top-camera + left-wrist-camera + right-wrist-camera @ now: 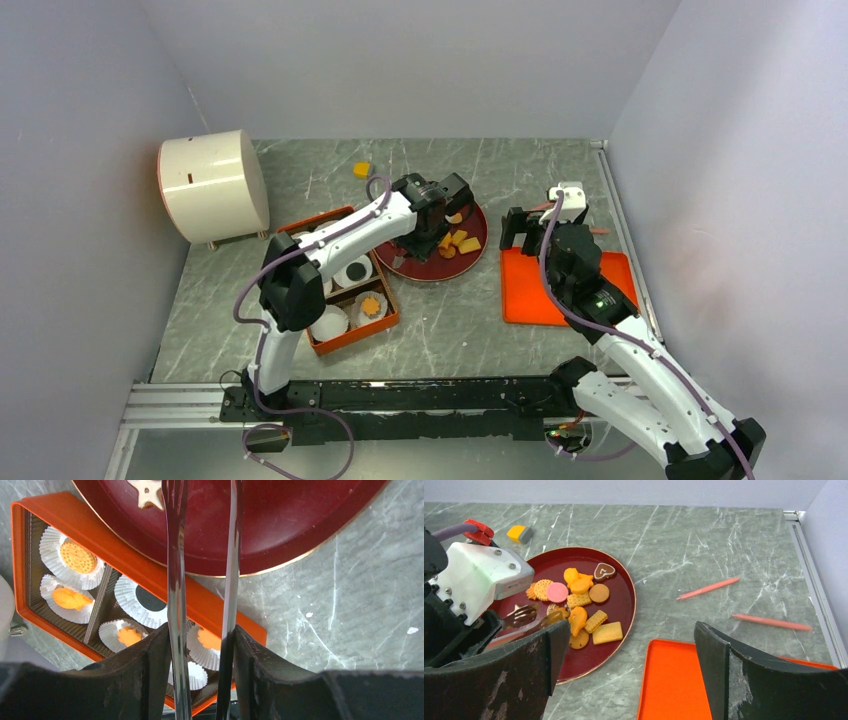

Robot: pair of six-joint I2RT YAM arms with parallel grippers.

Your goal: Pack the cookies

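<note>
The cookies (579, 600) lie in a heap on a dark red plate (624, 605), mostly orange and yellow, with a pink round and a dark heart. My left gripper (200, 645) holds metal tongs (175, 555) over the plate (440, 268). The tong tips (521, 615) stand apart with nothing between them. A white star cookie (147, 492) lies by the left tip. The orange box (30, 525) holds paper cups, several with a cookie (78, 557) inside. My right gripper (631, 645) is open and empty above the orange lid (679, 680).
A white cylinder container (210, 185) stands at the back left. A yellow block (361, 170) lies behind the plate. Two pink sticks (709, 587) (771, 622) lie on the table right of the plate. A metal rail (625, 220) runs along the right edge.
</note>
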